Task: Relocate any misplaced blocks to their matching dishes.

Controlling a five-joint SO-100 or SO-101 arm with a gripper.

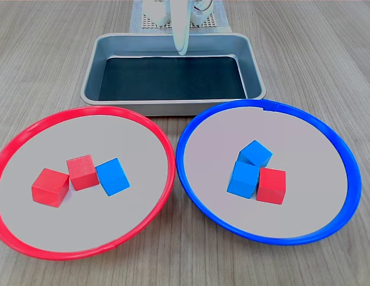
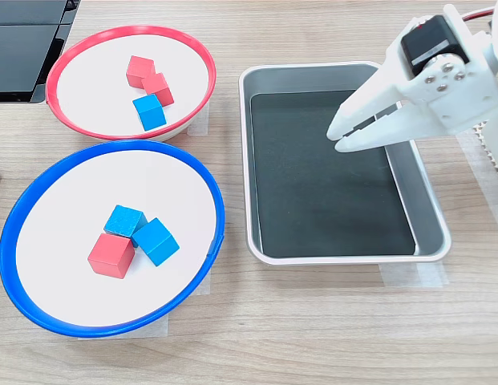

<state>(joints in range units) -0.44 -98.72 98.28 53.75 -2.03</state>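
Hovering over the silver metal tray (image 2: 431, 233), the white hand (image 2: 338, 135) is empty, its two jaws nearly together with only a thin gap between the tips in the second exterior view; in the first exterior view only a pale finger (image 1: 182, 30) of it hangs down at the tray's far edge. The tray (image 1: 173, 107) has a dark bottom and holds nothing, and it stands on the wood-grain desk (image 1: 327, 53) behind the two dishes in the first exterior view. At the first exterior view's left lies the red-rimmed dish (image 1: 83, 111) with two red cubes (image 1: 50, 186) (image 1: 83, 171) touching each other and the misplaced blue cube (image 1: 112, 177) just beside them, leaning against the nearer one. At the first exterior view's right lies the blue-rimmed dish (image 1: 262, 106) with two blue cubes (image 1: 255, 154) (image 1: 243, 180) huddled together and the misplaced red cube (image 1: 271, 185) touching the lower of them. In the second exterior view the same blue cube (image 2: 150, 111) sits at the near end of its row in the red-rimmed dish (image 2: 64, 68), and the same red cube (image 2: 112, 255) sits in the blue-rimmed dish (image 2: 24, 204) against the blue pair, well apart from the hand
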